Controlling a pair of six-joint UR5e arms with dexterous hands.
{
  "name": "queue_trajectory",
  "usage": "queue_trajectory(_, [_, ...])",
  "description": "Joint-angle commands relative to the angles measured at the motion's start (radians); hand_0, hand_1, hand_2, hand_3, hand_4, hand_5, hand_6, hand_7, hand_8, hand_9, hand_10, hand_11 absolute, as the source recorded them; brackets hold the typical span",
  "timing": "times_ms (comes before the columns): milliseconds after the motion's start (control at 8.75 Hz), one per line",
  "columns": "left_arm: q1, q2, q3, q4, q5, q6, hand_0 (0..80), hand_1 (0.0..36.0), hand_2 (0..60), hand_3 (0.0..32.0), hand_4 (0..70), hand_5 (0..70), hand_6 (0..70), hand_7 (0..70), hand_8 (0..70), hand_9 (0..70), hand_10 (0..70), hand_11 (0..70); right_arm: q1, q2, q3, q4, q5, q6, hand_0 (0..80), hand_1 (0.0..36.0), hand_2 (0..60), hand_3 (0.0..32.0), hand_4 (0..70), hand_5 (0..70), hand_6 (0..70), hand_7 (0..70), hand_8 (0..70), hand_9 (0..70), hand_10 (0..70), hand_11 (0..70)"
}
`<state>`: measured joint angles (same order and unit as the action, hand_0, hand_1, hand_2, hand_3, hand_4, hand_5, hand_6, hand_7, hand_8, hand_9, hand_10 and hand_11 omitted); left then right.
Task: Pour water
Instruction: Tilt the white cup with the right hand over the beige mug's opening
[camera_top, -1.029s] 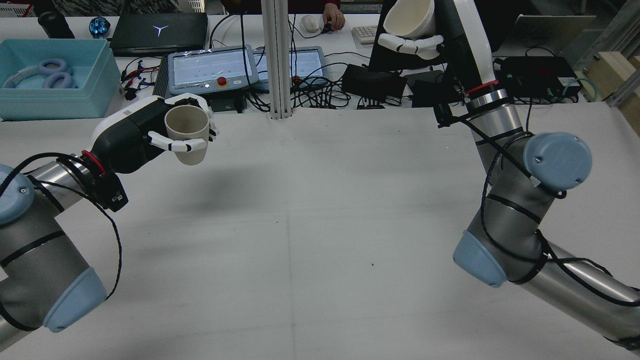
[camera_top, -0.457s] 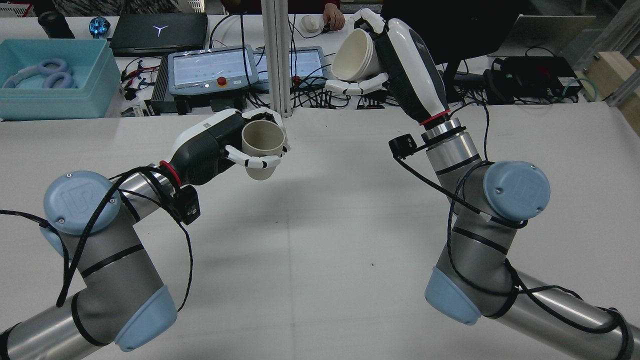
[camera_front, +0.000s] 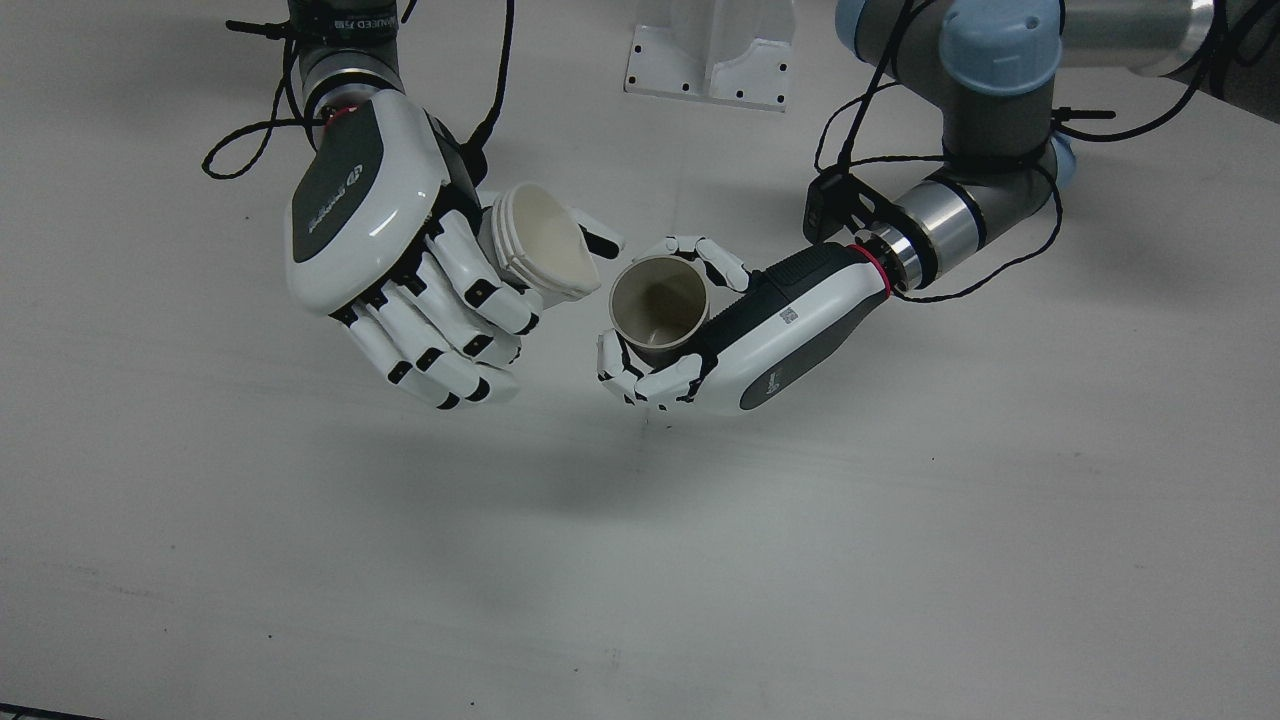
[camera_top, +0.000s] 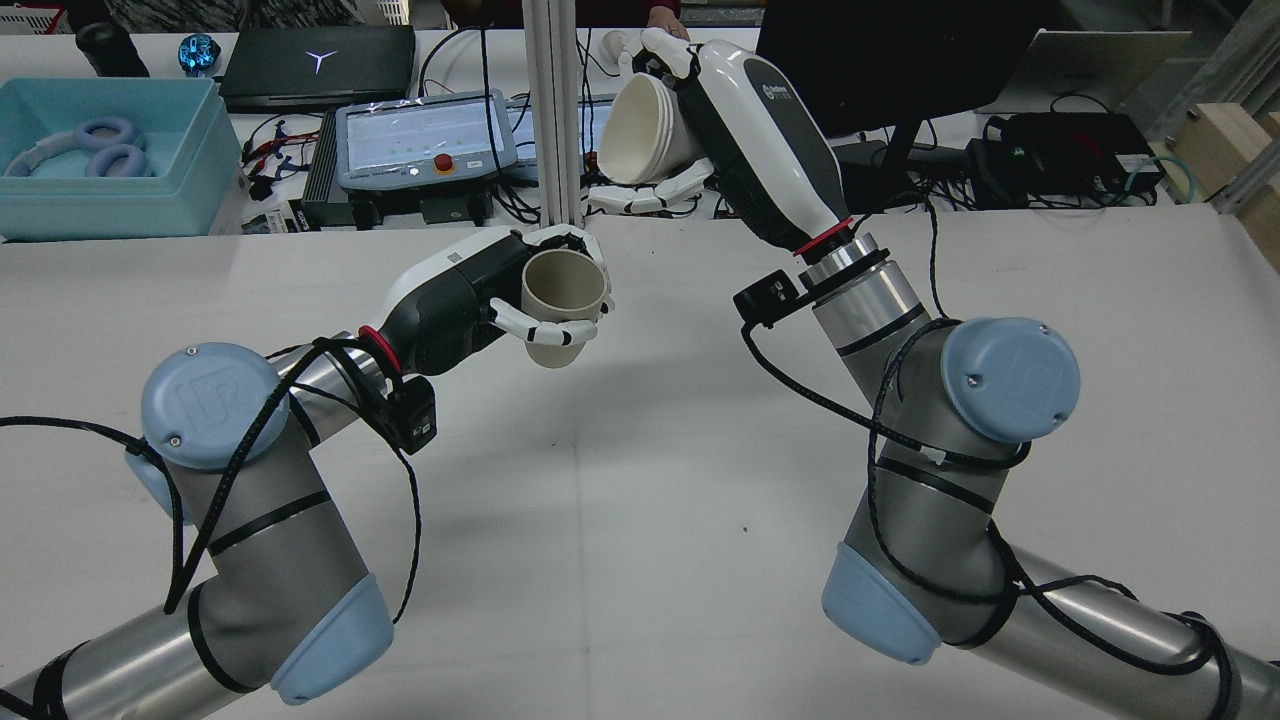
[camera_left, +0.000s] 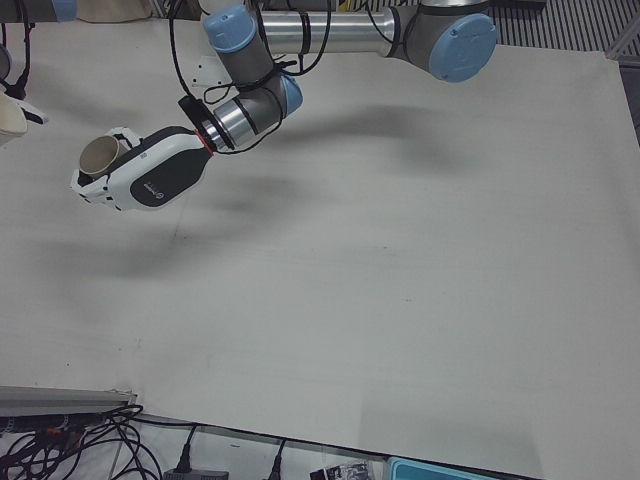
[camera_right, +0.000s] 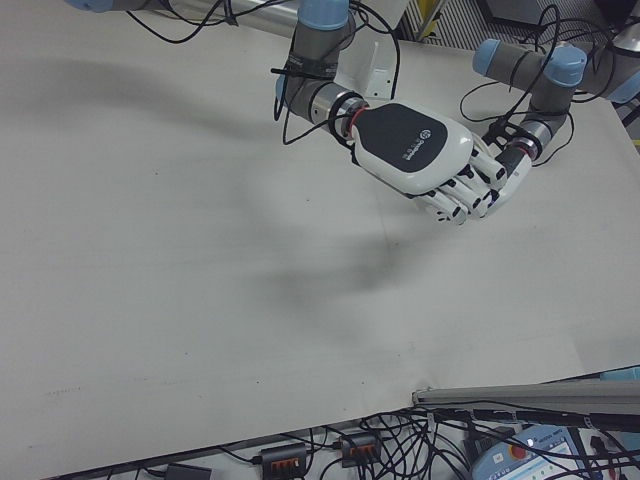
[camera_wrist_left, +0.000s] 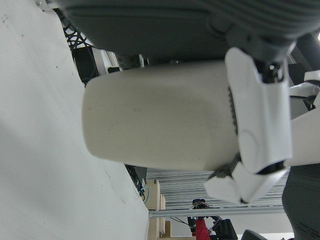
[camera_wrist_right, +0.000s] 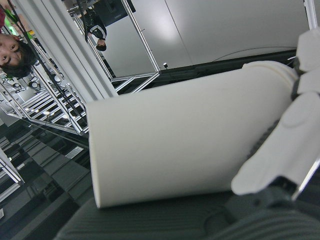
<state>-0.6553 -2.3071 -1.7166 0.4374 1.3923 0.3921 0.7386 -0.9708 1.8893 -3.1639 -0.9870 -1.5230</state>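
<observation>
The right hand (camera_right: 440, 170) hangs above the white table (camera_right: 180, 260), its dark-and-white back toward us and fingers (camera_right: 470, 195) curled downward. Behind it, the left arm (camera_right: 535, 90) reaches in. Cables (camera_right: 350, 450) trail along the near edge.

The worktop (camera_front: 640, 560) lies bare across the lower frame, while mid-frame the right robot hand (camera_front: 400, 270) and left robot hand (camera_front: 720, 330) crowd close together.

Even overhead light, soft shadows, sharp focus
</observation>
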Motion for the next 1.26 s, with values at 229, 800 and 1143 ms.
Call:
queue_trajectory(229, [-0.003, -0.002, 0.006, -0.002, 0.002, -0.002, 52.4, 29.9, 60.0, 0.0, 17.9, 66.6, 30.3, 48.9, 38.0, 36.2, 24.0, 36.5, 0.016, 0.018, 0.086, -0.209, -0.136, -0.094, 47.8, 12.5, 22.4, 0.0, 19.4, 66.7, 49.4, 64.4, 31.1, 44.0, 28.3, 41.8])
queue_trajectory(800, [-0.006, -0.018, 0.000, 0.010, 0.004, -0.002, 53.1, 30.5, 60.0, 0.0, 18.0, 68.7, 30.4, 49.0, 38.1, 36.4, 23.9, 36.3, 0.070, 0.020, 0.086, -0.258, -0.194, -0.094, 47.8, 12.2, 22.1, 0.0, 21.4, 65.8, 49.2, 62.3, 30.0, 42.4, 26.4, 39.4])
queue_trajectory(1143, [-0.007, -0.020, -0.004, 0.017, 0.004, -0.004, 53.3, 30.7, 60.0, 0.0, 18.1, 69.3, 30.5, 49.2, 38.1, 36.3, 23.8, 36.2, 0.070, 0.015, 0.080, -0.258, -0.194, -0.094, 47.6, 12.0, 21.8, 0.0, 21.0, 64.2, 48.5, 61.0, 30.0, 42.4, 26.1, 38.8])
